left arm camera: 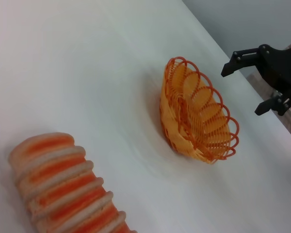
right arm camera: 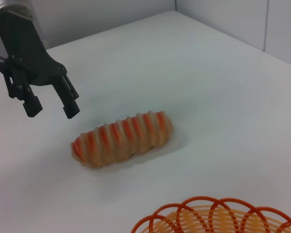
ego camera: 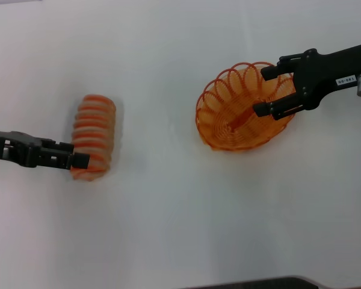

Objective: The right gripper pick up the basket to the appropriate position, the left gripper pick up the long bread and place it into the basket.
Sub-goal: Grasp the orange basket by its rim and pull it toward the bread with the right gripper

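Observation:
The long bread (ego camera: 93,137), cream with orange stripes, lies on the white table at the left; it also shows in the left wrist view (left arm camera: 63,187) and the right wrist view (right arm camera: 123,138). My left gripper (ego camera: 81,159) is open and empty beside the bread's near end, just apart from it (right arm camera: 52,109). The orange wire basket (ego camera: 237,114) sits at the right, upright with its opening facing up. That gripper is open over the basket's right rim; in the left wrist view it (left arm camera: 243,91) hangs clear of the basket (left arm camera: 199,116).
The white table (ego camera: 168,229) stretches between bread and basket. A dark edge (ego camera: 259,283) shows at the table's near side. Grey walls (right arm camera: 111,14) stand beyond the table's far edge in the right wrist view.

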Robot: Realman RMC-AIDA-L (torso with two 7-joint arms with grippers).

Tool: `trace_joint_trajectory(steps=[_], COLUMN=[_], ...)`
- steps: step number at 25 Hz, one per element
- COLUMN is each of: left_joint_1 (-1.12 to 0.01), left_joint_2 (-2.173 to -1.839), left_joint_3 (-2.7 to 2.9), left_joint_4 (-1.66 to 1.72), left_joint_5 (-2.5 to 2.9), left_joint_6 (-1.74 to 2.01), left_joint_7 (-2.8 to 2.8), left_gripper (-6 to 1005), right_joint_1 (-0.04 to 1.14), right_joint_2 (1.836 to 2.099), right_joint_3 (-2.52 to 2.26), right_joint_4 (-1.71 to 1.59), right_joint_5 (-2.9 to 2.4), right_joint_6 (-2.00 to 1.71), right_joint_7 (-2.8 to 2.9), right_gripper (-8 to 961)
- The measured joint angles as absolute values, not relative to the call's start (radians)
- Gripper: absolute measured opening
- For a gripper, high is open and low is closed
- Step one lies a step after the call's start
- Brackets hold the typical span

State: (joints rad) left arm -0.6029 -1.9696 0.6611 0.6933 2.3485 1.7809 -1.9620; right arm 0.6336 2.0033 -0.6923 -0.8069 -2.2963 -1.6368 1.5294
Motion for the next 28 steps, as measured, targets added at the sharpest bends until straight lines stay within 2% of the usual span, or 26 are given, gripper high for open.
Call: trace_joint_trajectory(steps=[15, 18, 23, 28], left_joint_1=[-0.603, -0.603, -0.607, -0.607], left_joint_2=[-1.971, -1.971, -1.971, -1.971], left_joint_3=[0.661, 0.661, 0.662, 0.661], left_joint_4=[0.693, 0.693, 0.693, 0.693], left_joint_5=[2.348, 2.348, 2.348, 2.348], left_joint_6=[1.782, 1.782, 1.782, 1.779], left_joint_7=[-1.962, -1.962, -1.962, -1.962], left_gripper=[781, 781, 782, 782], right_joint_1=[0.635, 0.65, 0.71, 0.767], right_joint_2=[2.001, 1.982, 1.935, 1.931], right_joint_3=[-0.692, -0.692, -0.69, -0.7], right_joint_4=[-0.808, -0.815, -0.819, -0.842], right_joint_5=[-2.278, -2.202, -2.15, -2.296], right_joint_6=[-1.643, -1.663, -1.63, -1.478], right_joint_7=[1.554, 1.616, 1.819, 2.006], right_gripper=[922, 918, 911, 905])
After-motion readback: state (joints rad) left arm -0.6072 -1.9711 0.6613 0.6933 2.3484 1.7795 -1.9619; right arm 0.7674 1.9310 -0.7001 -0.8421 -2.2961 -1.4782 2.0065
